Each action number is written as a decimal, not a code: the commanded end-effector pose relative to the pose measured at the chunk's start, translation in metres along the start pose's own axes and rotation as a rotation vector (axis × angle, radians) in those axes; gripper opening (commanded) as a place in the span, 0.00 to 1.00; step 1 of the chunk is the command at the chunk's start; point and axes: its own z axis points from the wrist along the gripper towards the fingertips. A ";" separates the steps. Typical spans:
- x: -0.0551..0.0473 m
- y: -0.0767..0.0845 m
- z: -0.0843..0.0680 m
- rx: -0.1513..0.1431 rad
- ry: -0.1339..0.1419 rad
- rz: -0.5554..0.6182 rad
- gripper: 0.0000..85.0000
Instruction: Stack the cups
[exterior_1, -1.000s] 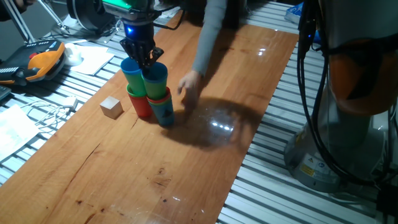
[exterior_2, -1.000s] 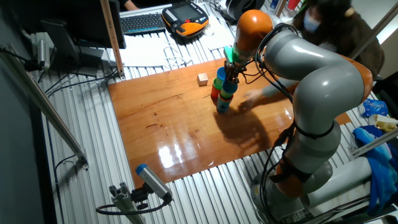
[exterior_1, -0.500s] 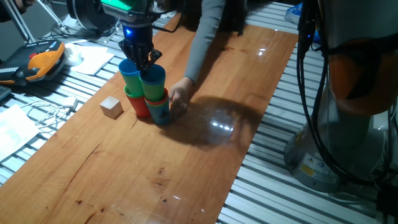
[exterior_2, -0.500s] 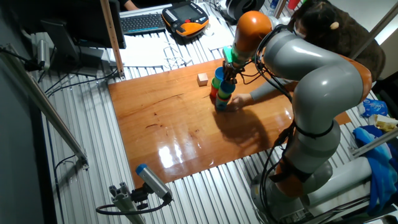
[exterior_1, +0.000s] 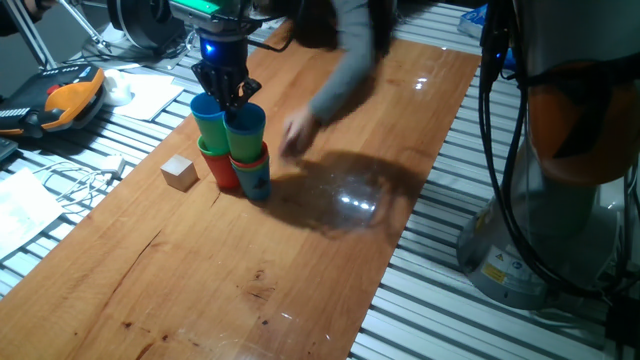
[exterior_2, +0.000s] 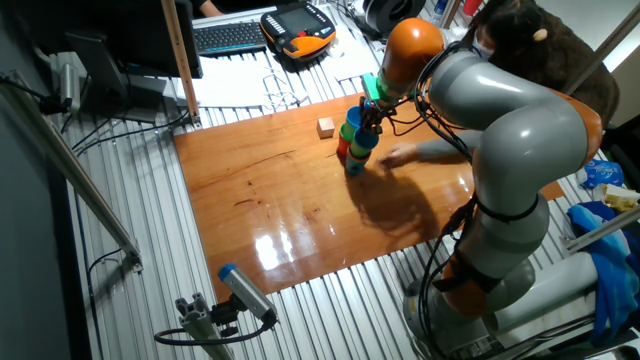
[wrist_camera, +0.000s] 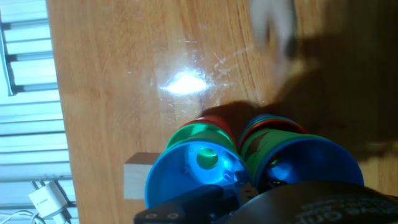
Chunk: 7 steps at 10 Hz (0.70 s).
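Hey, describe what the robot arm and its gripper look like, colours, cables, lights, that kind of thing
The arm is bulky, rounded silver-grey with orange joint sections, and black cables run along it. The gripper is small and black with dark fingers, under a wrist glowing green and blue.

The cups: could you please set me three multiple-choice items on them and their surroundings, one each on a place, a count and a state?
1. Where is the cube? A: on the table beside the cups. B: on top of a cup. C: in the jaws.
2. How many stacks of cups are there? A: one. B: two. C: four.
3. The stacks are: A: upright. B: tipped over. C: lying flat.
Answers: 1 A, the cube sits on the wood, apart from the cups. 2 B, two stacks stand side by side. 3 A, both stand on their bases.
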 end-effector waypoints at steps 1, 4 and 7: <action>0.000 0.000 0.000 0.008 -0.009 -0.004 0.00; 0.000 0.000 0.001 0.024 -0.016 -0.017 0.00; 0.000 0.001 0.001 0.031 -0.019 -0.019 0.20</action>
